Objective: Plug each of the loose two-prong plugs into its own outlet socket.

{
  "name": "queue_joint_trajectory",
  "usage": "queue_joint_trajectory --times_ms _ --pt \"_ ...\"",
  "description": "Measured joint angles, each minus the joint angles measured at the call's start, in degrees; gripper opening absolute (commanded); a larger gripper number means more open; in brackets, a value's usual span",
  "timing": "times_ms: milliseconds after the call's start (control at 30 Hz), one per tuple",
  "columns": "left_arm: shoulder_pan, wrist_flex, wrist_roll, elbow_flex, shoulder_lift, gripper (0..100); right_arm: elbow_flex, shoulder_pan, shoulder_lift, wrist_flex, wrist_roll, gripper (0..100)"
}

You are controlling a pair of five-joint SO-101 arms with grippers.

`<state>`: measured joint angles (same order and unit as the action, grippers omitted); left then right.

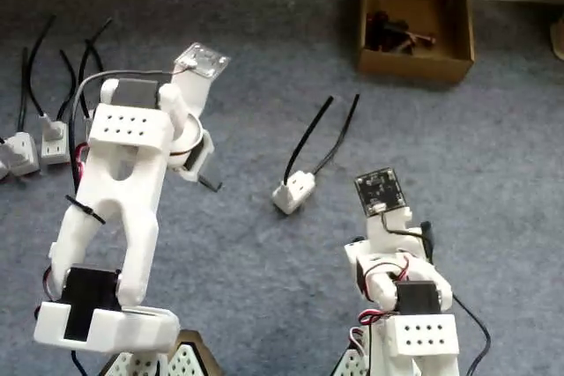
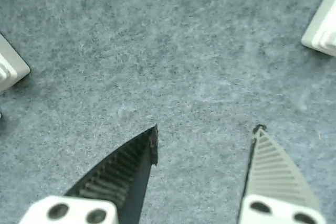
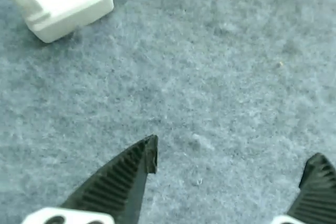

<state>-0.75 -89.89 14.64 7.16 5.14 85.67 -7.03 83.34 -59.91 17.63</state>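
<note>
Plug [image 1: 293,191] — white, boxy, black-corded

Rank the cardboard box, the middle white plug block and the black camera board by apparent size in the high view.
1. cardboard box, clearly the largest.
2-3. black camera board and middle white plug block look about alike. The board is raised nearer the camera, so I won't rank these two.

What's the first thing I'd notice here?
The white left arm and right arm fill the front, with the left gripper and right gripper both open above grey carpet. Between the arms lies a white plug block with two black cords. A brown cardboard box sits far back on the right.
</note>
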Motion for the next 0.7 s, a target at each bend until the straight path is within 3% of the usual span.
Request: queue_joint_trajectory --times_ms 133,433,700 --pt "-5.01 -3.87 0.00 -3.52 0.00 27 1.85 0.18 1.67 0.00 0.00 37.2" --pt "-16.79 -5.36 -1.76 -4.57 0.00 27 3.16 0.18 1.85 -0.35 0.00 14.8" --pt "-22.95 -3.78 -1.76 -4.57 0.00 27 5.10 1.93 1.85 -0.35 0.00 8.9"
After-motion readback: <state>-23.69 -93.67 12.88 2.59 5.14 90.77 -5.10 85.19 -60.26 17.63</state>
